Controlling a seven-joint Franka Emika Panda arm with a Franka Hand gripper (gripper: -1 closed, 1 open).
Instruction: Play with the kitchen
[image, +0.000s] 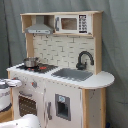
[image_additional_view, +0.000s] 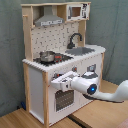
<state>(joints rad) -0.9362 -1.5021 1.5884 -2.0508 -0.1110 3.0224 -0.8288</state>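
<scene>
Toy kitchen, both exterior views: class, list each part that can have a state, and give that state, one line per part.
Oven door: closed.
Microwave door: closed.
Pot: upright on the stove.
Faucet: upright, spout over the sink, no water seen.
Sink: nothing in it.
Gripper: at the front panel above the oven door.

One kitchen (image: 60, 75), one faucet (image: 84, 59), one sink (image: 73, 74), one pot (image: 31, 62), one microwave (image: 73, 23), one hood (image: 39, 28).
</scene>
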